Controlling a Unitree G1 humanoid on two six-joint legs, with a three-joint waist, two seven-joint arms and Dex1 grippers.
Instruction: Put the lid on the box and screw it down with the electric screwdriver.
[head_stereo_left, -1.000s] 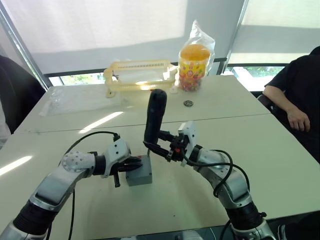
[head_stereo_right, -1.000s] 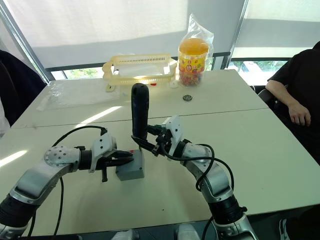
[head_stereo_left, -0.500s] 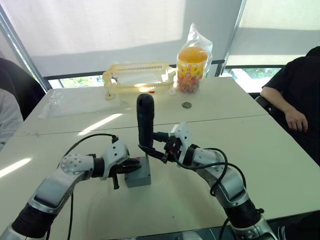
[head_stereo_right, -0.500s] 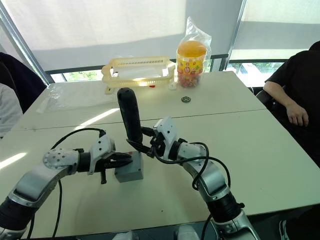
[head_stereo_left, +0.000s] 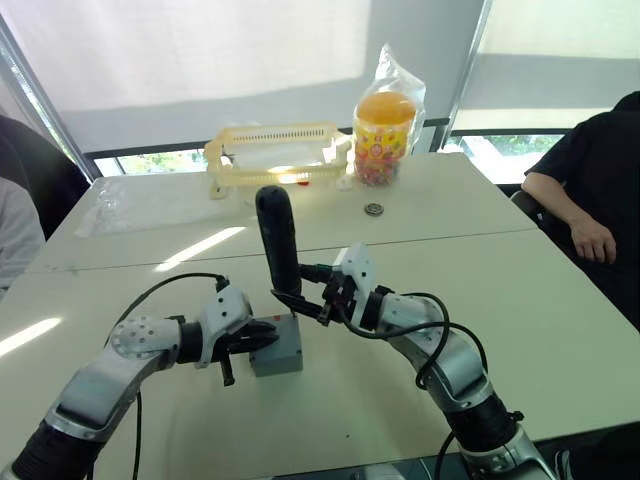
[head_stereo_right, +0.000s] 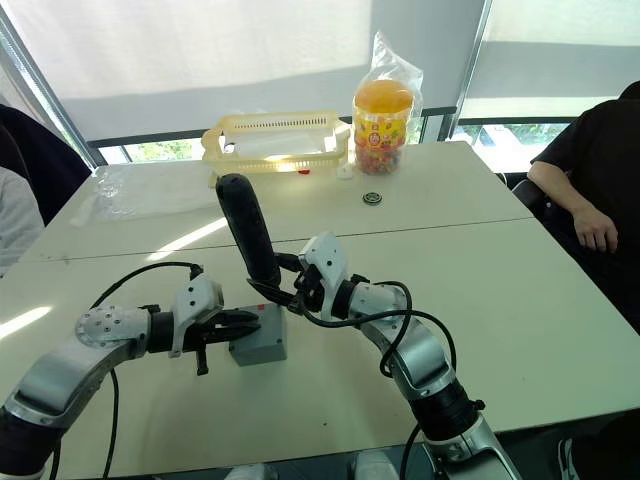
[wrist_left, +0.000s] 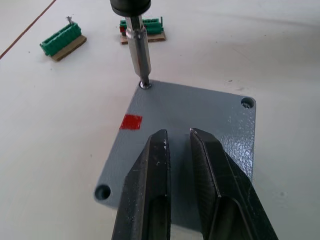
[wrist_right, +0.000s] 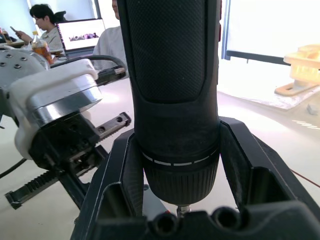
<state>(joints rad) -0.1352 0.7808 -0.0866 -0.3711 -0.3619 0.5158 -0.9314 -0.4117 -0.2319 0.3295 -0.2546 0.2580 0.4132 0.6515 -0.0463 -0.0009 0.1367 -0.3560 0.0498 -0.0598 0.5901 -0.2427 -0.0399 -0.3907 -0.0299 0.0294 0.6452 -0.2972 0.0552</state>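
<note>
Our right pincer (head_stereo_left: 322, 299) clamps the electric screwdriver (head_stereo_left: 278, 240), bit in a lid (wrist_left: 190, 125) corner screw. Left pincer (wrist_left: 182, 155), nearly pressed together, steadies the lid. The tilted driver could cam out.

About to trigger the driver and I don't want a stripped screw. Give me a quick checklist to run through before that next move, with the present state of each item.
1. Flat grey plastic lid seated on the grey square box: ok.
2. Metal bit of the thick dark cylindrical electric screwdriver on the corner screw hole: ok.
3. Right pincer clamped on the screwdriver: ok.
4. Screwdriver upright over the hole: not ok, it leans.
5. Left pincer steadying the lid: cannot tell whether it touches.
6. Other corner holes holding screws: cannot tell.
</note>
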